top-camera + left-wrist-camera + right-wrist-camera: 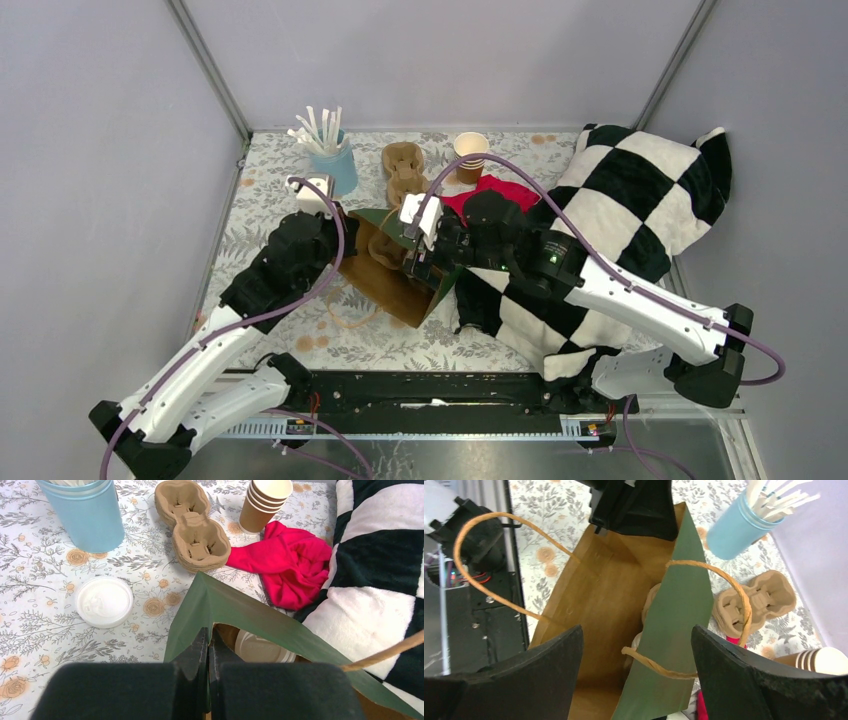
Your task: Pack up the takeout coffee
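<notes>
The takeout coffee (pixel 260 647) stands inside a paper bag (pixel 390 285), green outside and brown inside; only its white lid shows, in the left wrist view. My left gripper (pixel 208 632) is shut on the bag's green rim (pixel 235 610) at the left corner of its mouth (pixel 345 225). My right gripper (pixel 636 630) hangs open just above the bag's mouth (pixel 420 262), its fingers (pixel 719 660) well apart. One green wall (pixel 674 630) and a twine handle (pixel 659 667) lie between them, untouched. The cup's body is hidden.
On the flowered tablecloth stand a blue jar of white sticks (pixel 335 165), a pulp cup carrier (pixel 403 170), a stack of lidless paper cups (pixel 470 155), a loose white lid (pixel 104 601) and a red cloth (pixel 490 190). A black-and-white checked cushion (pixel 640 200) fills the right side.
</notes>
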You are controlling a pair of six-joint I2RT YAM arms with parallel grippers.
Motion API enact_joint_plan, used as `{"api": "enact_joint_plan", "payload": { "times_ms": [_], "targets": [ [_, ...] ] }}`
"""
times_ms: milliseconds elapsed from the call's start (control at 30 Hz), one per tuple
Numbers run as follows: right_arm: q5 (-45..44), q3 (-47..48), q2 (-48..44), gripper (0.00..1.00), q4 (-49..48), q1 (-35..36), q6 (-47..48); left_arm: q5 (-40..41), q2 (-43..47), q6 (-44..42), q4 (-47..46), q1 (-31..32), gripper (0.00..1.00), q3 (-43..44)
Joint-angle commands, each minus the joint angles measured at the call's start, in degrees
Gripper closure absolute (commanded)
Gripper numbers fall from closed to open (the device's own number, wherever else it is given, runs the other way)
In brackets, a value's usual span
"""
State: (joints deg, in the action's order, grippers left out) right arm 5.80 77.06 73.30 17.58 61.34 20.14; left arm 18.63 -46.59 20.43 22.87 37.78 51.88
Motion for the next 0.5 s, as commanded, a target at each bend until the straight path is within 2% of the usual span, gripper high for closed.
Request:
{"api": "enact_joint_plan", "payload": {
  "times_ms": [0, 100, 367, 467],
  "targets": [
    [6.8, 7.3, 1.9, 0.16, 6.4, -0.2, -1.3, 0.4, 0.6, 1.7, -0.4, -0.1, 1.00, 1.7],
    [7.8, 10.0, 3.6, 0.18, 10.4, 0.3, -3.0, 0.1, -0.6, 3.0, 2.4, -0.1, 1.00, 3.5],
    [6.6, 11.9, 2.9, 0.18, 10.2, 2.9, -10.1, -0.8, -1.2, 3.5, 6.1, -0.1, 1.00, 5.1],
    [7.6, 11.2, 1.9, 0.26, 12.2, 3.2, -12.6, -0.9, -1.0, 2.9, 7.2, -0.1, 1.00, 5.6]
  ]
}}
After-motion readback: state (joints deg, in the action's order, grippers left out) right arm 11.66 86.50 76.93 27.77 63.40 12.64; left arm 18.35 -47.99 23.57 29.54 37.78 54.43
